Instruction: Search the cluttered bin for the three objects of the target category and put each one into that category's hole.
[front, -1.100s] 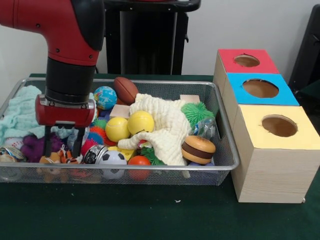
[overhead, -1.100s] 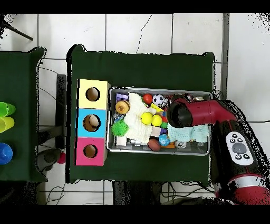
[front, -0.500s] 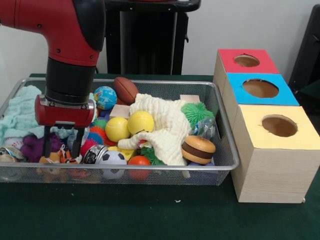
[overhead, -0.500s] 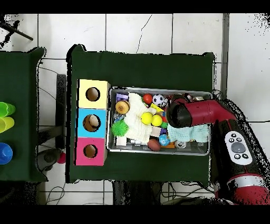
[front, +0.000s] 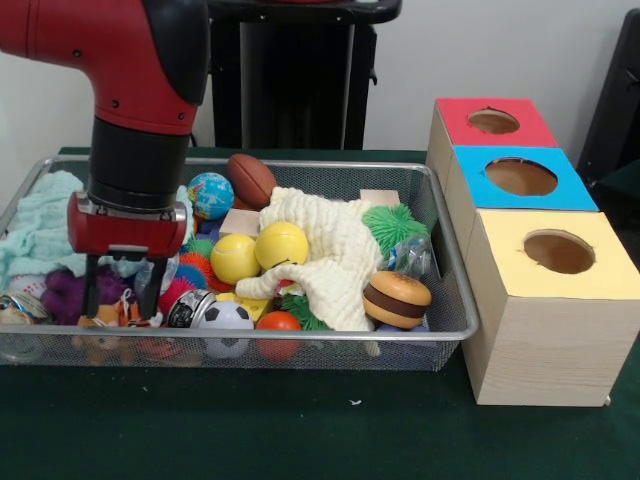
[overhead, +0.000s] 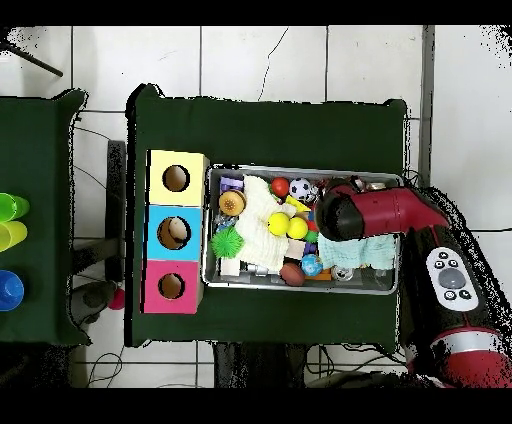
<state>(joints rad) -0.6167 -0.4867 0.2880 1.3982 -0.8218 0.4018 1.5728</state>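
My gripper (front: 121, 300) hangs open at the left end of the wire bin (front: 452, 300), low among the toys. Its two fingers (front: 92, 290) straddle a small orange striped plush (front: 128, 312), and I cannot tell whether they touch it. A purple plush (front: 60, 292) lies just to its left. Two yellow balls (front: 258, 252), a globe ball (front: 210, 194), a brown football (front: 250, 178), a soccer ball (front: 226, 318) and a red ball (front: 278, 324) lie nearby. In the overhead view the red arm (overhead: 345, 213) hides the gripper.
Three boxes stand right of the bin, each with a hole: red (front: 494, 121), blue (front: 521, 177), yellow (front: 558, 252). A cream cloth (front: 335, 255) covers the bin's middle and a mint cloth (front: 40, 228) its left. A burger toy (front: 396, 298) and green spiky ball (front: 394, 224) sit at the right.
The gripper is still over the striped plush and stays open. The toys have not moved.
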